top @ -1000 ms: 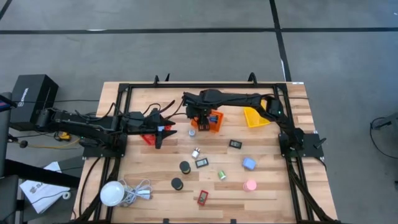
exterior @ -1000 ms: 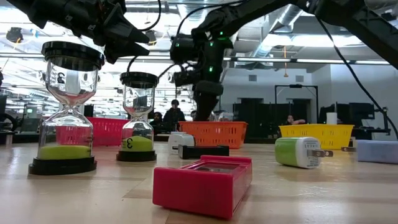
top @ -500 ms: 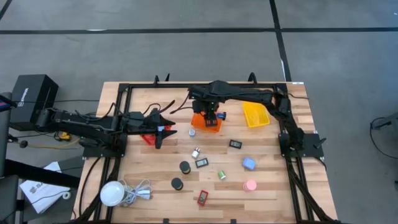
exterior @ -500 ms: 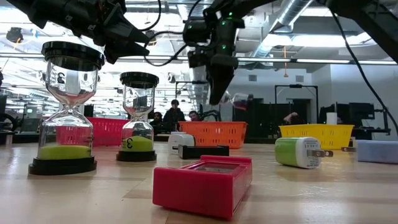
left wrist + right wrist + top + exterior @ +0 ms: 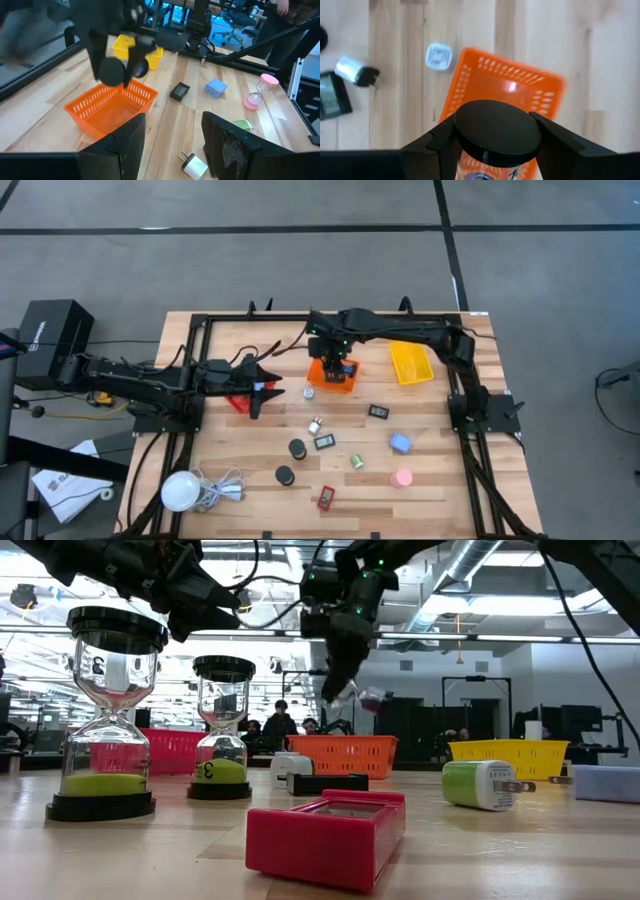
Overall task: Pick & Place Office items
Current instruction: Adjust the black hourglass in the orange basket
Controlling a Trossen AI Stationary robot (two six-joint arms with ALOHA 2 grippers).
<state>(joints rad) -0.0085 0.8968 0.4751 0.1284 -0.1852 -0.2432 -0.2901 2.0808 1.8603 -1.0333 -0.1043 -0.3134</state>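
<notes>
A small sand timer (image 5: 365, 697) with black end caps and a clear glass body hangs in the right gripper (image 5: 338, 365), above the orange mesh basket (image 5: 331, 376) near the middle of the table's far half. In the right wrist view its round black cap (image 5: 496, 131) fills the space between the two dark fingers (image 5: 436, 141), which are closed against its sides; a trace of blue shows at the glass below. Through the low view the timer looks pale and see-through, with a darker reddish end.

Half a second ago the timer hung a little farther right in the low view; now the gripper has tilted. In the overhead view the right arm has shifted slightly, its gripper now directly over the basket.

The timer's long axis lies tilted, nearly sideways in the low view, one cap at the gripper and the other end pointing away and slightly down.

The left gripper (image 5: 262, 390) hovers over the table's left side beside the red basket (image 5: 238, 402), jaws parted and holding nothing. Other timers, a green plug (image 5: 480, 784) and a red case (image 5: 325, 837) lie scattered on the near table.
</notes>
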